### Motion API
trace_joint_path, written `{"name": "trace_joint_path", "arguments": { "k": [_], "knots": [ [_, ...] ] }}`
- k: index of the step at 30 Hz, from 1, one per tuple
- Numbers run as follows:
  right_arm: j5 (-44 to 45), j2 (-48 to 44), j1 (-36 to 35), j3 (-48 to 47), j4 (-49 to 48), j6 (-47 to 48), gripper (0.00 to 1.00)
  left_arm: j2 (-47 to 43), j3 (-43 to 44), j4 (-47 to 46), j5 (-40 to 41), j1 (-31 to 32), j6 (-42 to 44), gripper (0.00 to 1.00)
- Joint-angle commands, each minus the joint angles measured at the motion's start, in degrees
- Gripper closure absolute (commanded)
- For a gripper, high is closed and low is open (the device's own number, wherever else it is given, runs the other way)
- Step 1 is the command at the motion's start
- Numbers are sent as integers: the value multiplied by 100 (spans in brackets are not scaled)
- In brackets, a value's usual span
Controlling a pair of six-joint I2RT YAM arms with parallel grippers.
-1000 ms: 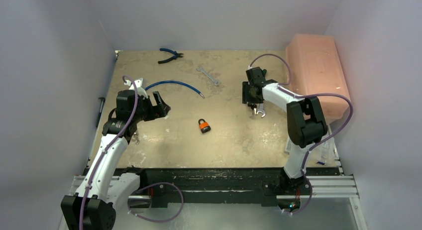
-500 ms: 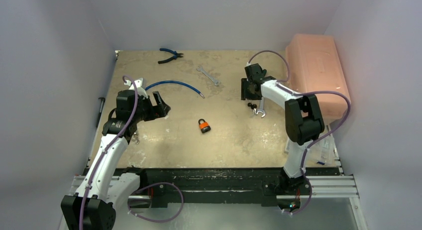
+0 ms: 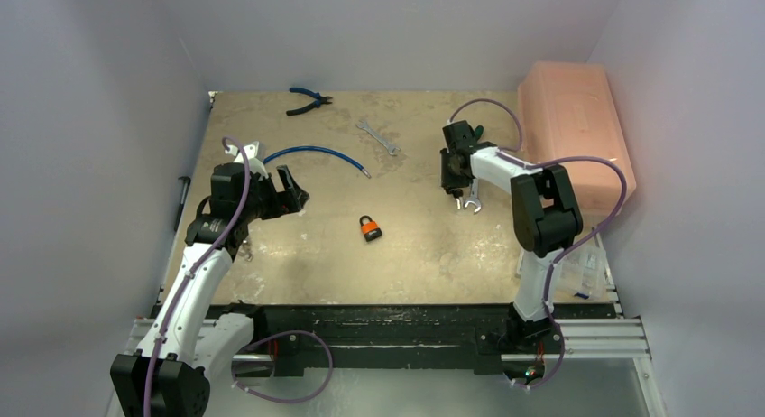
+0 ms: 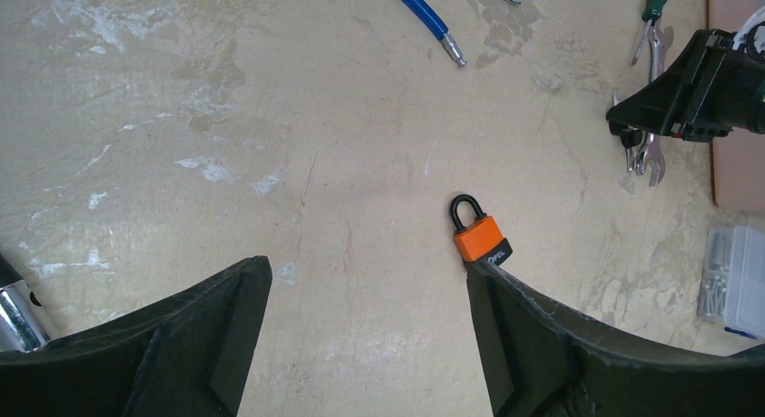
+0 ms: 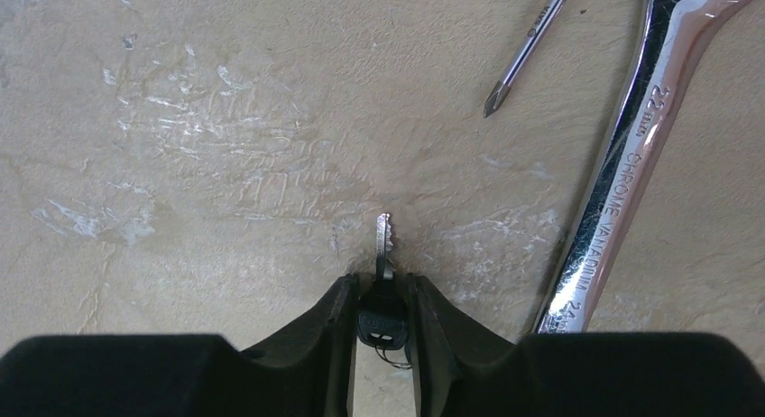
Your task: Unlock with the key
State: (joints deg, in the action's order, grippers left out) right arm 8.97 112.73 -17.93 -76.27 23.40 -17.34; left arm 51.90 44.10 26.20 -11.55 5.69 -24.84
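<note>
An orange padlock [image 3: 370,227] with a black shackle lies flat near the table's middle; in the left wrist view the padlock [image 4: 480,236] sits just beyond the right fingertip. My left gripper [image 3: 293,193] hovers left of it, open wide [image 4: 365,268] with nothing between its fingers. My right gripper [image 3: 455,184] is down at the table, right of centre. Its jaws are closed against the black head of the key [image 5: 380,319]. The silver blade points forward, away from the gripper [image 5: 381,282], and rests on the table surface.
A large chrome wrench [image 5: 631,164] and a screwdriver tip [image 5: 519,65] lie just right of the key. A pink box [image 3: 577,128] stands at the right edge. Blue pliers [image 3: 309,99], a blue cable [image 3: 316,152] and a small wrench [image 3: 377,137] lie farther back.
My right gripper has shifted slightly down and its jaws have narrowed onto the key's head. The left arm and the padlock have not moved.
</note>
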Motion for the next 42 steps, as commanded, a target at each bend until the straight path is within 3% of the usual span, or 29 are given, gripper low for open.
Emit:
{"name": "trace_joint_path", "arguments": {
  "k": [1,7,32,34,37,40,42],
  "knots": [
    [-40,-73,62,214,17,-23,73,-10,-15,-174,-5,20,67,15],
    [-128,-128,62,271,-11,-41,100,-19,-15,-179,-5,19,67,15],
    [-1226,-1738,44,1290,-731,-270,100,-48,-59,-264,-192,28,36,15],
    [-1178,-1762,49,1298,-675,-318,77,-44,-59,-265,-190,28,40,16],
    [-1135,-1685,42,1215,-554,-270,56,-40,-53,-266,-181,28,41,16],
    [-964,-1540,-30,1036,-363,-131,42,-46,-54,-264,-172,28,40,16],
    [-841,-1429,-79,903,-230,-40,41,-53,-49,-257,-176,28,41,16]
  ]
}}
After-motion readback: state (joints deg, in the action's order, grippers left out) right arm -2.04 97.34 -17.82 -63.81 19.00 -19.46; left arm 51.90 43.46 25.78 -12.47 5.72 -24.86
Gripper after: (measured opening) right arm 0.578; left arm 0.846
